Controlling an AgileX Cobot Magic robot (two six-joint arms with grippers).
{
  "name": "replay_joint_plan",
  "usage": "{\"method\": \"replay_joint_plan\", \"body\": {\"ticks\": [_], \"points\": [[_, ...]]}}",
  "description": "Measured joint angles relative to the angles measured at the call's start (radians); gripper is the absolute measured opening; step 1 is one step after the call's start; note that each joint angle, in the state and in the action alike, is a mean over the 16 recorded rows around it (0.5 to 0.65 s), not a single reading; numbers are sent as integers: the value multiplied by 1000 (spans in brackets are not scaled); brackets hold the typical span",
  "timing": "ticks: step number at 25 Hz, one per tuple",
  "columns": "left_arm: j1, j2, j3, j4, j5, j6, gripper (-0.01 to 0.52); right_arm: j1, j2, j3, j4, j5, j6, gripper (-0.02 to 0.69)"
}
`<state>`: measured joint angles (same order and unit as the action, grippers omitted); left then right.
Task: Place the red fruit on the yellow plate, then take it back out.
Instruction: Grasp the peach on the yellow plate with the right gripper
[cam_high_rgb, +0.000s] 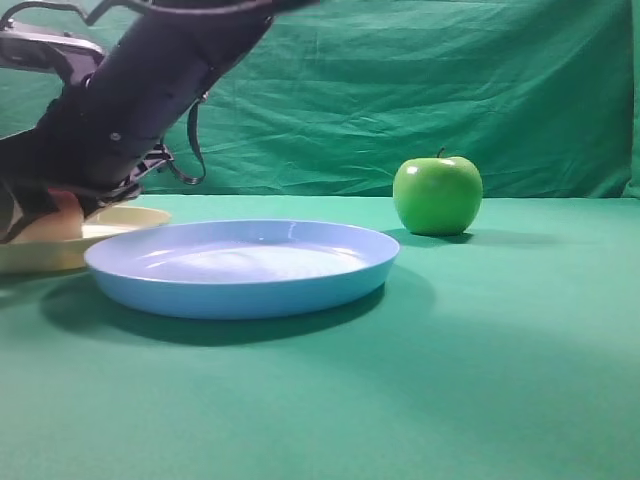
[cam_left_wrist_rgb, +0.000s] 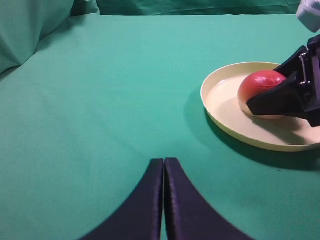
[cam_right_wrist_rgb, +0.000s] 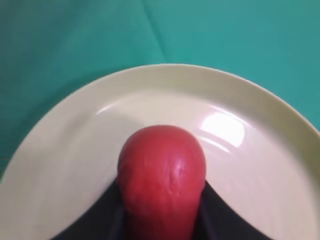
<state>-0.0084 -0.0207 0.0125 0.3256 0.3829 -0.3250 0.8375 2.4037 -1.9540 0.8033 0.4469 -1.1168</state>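
Observation:
The red fruit (cam_right_wrist_rgb: 162, 165) lies in the yellow plate (cam_right_wrist_rgb: 75, 135), red on top and pale peach low down (cam_high_rgb: 62, 220). My right gripper (cam_right_wrist_rgb: 162, 192) reaches across to the far left of the exterior view, and its dark fingers (cam_right_wrist_rgb: 215, 210) press against both sides of the fruit. From the left wrist view one black finger (cam_left_wrist_rgb: 280, 97) covers the fruit's (cam_left_wrist_rgb: 260, 82) near side, over the yellow plate (cam_left_wrist_rgb: 225, 102). My left gripper (cam_left_wrist_rgb: 163, 165) is shut and empty, hanging over bare green cloth to the left of the plate.
A light-blue plate (cam_high_rgb: 240, 285) stands in front of the yellow plate (cam_high_rgb: 135, 217) and partly hides it. A shiny green apple (cam_high_rgb: 437, 195) sits at the back right. Green cloth covers the table and the backdrop.

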Motion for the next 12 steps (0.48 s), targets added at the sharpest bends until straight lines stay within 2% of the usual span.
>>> {"method": "replay_joint_plan", "body": {"ticks": [12], "points": [[0,0,0,0,0,0,0,-101,-216,0,-86,235,254,199]]}}
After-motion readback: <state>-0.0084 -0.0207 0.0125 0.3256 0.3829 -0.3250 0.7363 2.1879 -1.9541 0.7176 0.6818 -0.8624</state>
